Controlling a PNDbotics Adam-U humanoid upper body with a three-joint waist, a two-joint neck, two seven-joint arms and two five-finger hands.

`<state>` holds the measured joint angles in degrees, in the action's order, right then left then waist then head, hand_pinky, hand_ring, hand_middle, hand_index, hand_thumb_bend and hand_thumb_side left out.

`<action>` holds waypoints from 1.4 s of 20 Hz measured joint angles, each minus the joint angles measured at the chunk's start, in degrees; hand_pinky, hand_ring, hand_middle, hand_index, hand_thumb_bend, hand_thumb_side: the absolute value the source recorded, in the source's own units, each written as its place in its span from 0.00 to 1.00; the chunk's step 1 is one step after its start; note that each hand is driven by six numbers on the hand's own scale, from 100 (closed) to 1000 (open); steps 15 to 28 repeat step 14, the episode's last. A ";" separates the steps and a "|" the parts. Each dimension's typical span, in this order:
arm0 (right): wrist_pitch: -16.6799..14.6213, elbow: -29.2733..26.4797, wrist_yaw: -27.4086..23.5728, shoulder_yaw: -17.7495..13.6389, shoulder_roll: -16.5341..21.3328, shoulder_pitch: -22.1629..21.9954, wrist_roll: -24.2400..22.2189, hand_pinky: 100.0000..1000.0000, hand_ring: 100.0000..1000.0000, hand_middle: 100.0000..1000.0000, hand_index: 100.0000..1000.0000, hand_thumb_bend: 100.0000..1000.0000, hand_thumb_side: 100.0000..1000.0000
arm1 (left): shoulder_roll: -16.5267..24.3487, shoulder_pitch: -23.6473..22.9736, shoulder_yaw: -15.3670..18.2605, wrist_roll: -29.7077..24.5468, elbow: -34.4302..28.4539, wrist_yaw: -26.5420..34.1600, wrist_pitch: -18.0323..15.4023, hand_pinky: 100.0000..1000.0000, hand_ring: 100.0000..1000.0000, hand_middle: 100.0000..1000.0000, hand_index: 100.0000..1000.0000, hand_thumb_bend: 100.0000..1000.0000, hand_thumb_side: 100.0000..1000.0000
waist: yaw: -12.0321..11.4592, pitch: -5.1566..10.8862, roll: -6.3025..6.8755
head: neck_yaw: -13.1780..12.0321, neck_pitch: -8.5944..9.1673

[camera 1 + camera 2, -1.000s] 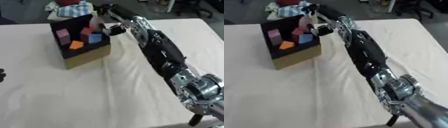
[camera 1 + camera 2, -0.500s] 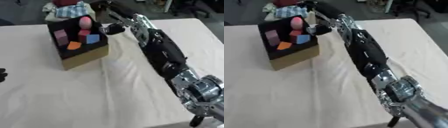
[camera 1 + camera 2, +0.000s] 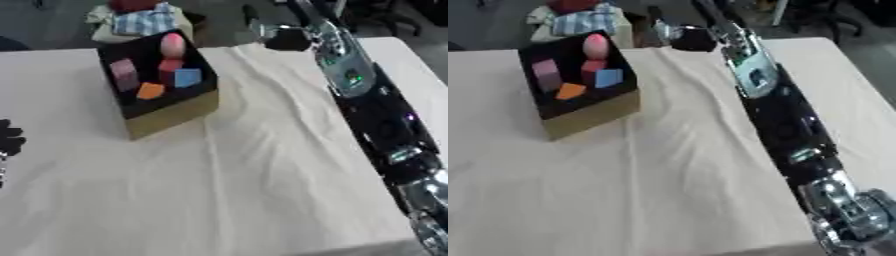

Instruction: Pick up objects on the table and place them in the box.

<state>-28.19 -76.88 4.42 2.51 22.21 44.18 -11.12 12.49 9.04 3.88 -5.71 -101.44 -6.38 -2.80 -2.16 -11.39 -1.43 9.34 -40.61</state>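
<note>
We're looking at the box (image 3: 157, 82) at approx 10 o'clock on the table (image 3: 262, 175), w/ its load inside: pink egg (image 3: 172, 44) at the far wall, purple block (image 3: 122, 73), red block (image 3: 167, 66), blue block (image 3: 187, 77), orange piece (image 3: 150, 90). No loose objects show on the cloth, so we judge the job near done.

Right hand (image 3: 677, 35) sits at 12 o'clock, just past the box's far corner, beyond the table edge. It's blurred; we can't tell how its fingers stand, and we see nothing in it.

Handling, our guess: the blocks look light and stiff, probably foam; take them across flat faces. The egg's rounded and may roll, so cup it round the middle.

Left eye view alone shows the left hand (image 3: 9, 142) at 9 o'clock, a dark shape at the edge, fingers unreadable. Right eye view shows more of the right forearm and elbow.
</note>
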 measured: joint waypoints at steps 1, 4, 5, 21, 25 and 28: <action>1.40 -2.75 -3.38 -0.60 0.24 -2.32 -0.63 0.73 0.61 0.64 0.83 0.00 0.41 | 0.00 0.00 0.15 0.16 -0.01 -0.01 0.06 0.80 0.74 0.69 0.84 0.00 0.62 | 0.25 -0.03 0.00 | -0.51 0.10; 4.86 -10.04 -10.43 -2.80 0.22 -9.29 -1.56 0.72 0.60 0.63 0.82 0.00 0.49 | 0.00 0.00 0.49 0.84 -0.12 -0.03 0.24 0.80 0.74 0.69 0.84 0.00 0.62 | 0.94 -0.28 0.00 | -2.14 0.13; 5.91 -11.99 -11.92 -3.56 -0.16 -11.80 -1.59 0.73 0.60 0.62 0.81 0.00 0.55 | 0.00 0.00 0.65 1.05 -0.22 -0.03 0.29 0.80 0.74 0.69 0.84 0.00 0.62 | 1.10 -0.34 0.00 | -2.57 0.15; 12.47 -20.99 -15.53 -8.61 -10.17 -28.29 -1.58 0.72 0.58 0.58 0.79 0.00 0.65 | -0.04 0.01 1.00 2.20 -0.61 -0.03 0.73 0.80 0.74 0.69 0.84 0.00 0.63 | 2.31 -0.83 -0.02 | -5.61 0.36; 12.47 -20.99 -15.53 -8.61 -10.17 -28.29 -1.58 0.72 0.58 0.58 0.79 0.00 0.65 | -0.04 0.01 1.00 2.20 -0.61 -0.03 0.73 0.80 0.74 0.69 0.84 0.00 0.63 | 2.31 -0.83 -0.02 | -5.61 0.36; 12.47 -20.99 -15.53 -8.61 -10.17 -28.29 -1.58 0.72 0.58 0.58 0.79 0.00 0.65 | -0.04 0.01 1.00 2.20 -0.61 -0.03 0.73 0.80 0.74 0.69 0.84 0.00 0.63 | 2.31 -0.83 -0.02 | -5.61 0.36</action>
